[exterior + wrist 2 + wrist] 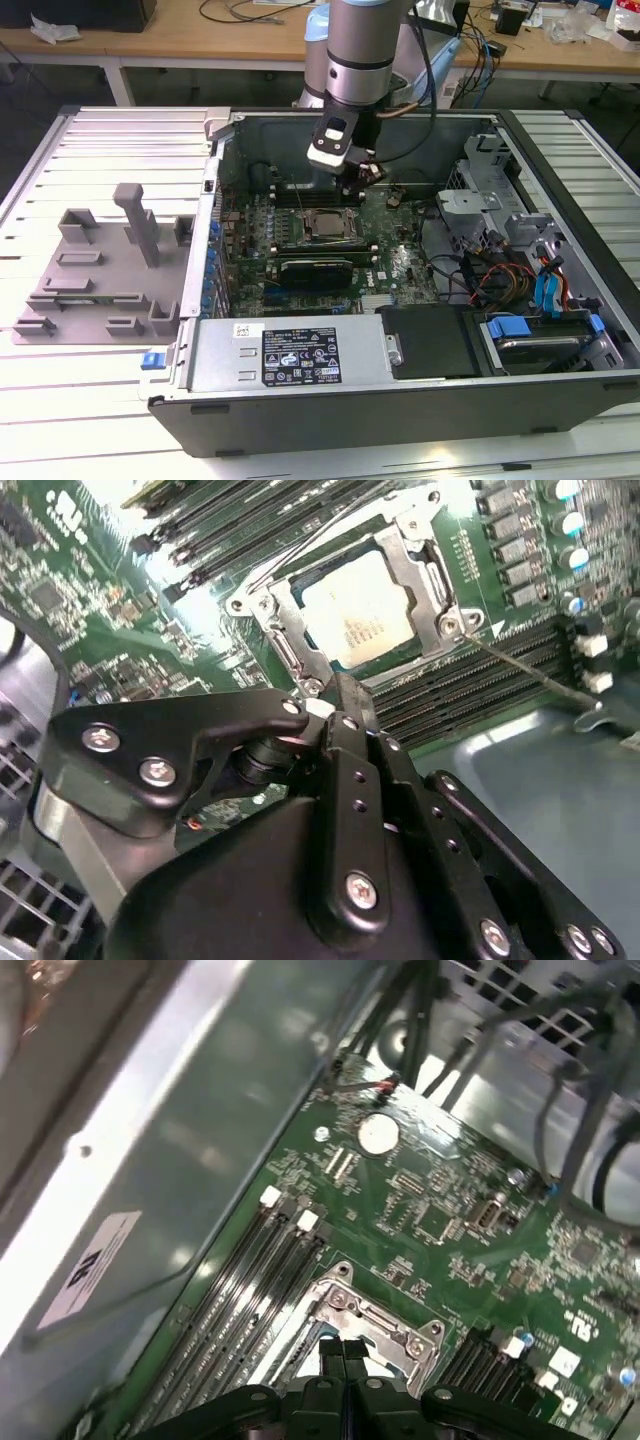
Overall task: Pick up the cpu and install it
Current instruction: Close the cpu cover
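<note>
Inside the open computer case (pixel 350 410), on the motherboard (pixel 400 262), the cpu (pixel 355 605) lies flat within the socket frame (pixel 425 575). It sits just nearer and toward the exterior view's left of the claw (pixel 367 176), whose fingers are pressed together on nothing. The cpu looks light, stiff, slick-topped and delicate underneath, so opposite edges seem the safest hold.

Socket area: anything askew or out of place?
The cpu sits square inside its socket frame. Two thin latch wires angle out over the memory slots, seemingly unclipped; nothing else stands out.
</note>
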`<action>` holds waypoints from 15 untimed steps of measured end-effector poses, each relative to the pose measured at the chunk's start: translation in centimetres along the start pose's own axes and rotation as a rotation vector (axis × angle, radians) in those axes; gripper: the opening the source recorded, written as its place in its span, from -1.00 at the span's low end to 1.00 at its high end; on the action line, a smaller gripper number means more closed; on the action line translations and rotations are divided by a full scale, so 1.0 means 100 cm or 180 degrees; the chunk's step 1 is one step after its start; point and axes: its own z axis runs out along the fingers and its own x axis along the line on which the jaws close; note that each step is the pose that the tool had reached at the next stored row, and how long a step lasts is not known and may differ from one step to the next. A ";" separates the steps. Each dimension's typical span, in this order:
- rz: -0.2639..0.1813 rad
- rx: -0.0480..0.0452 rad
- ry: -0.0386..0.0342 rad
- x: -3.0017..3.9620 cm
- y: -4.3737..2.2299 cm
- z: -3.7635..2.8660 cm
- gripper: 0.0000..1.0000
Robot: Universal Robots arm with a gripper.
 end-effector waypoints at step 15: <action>-0.1362 -0.0008 0.0012 0.0000 0.0000 0.0000 -0.79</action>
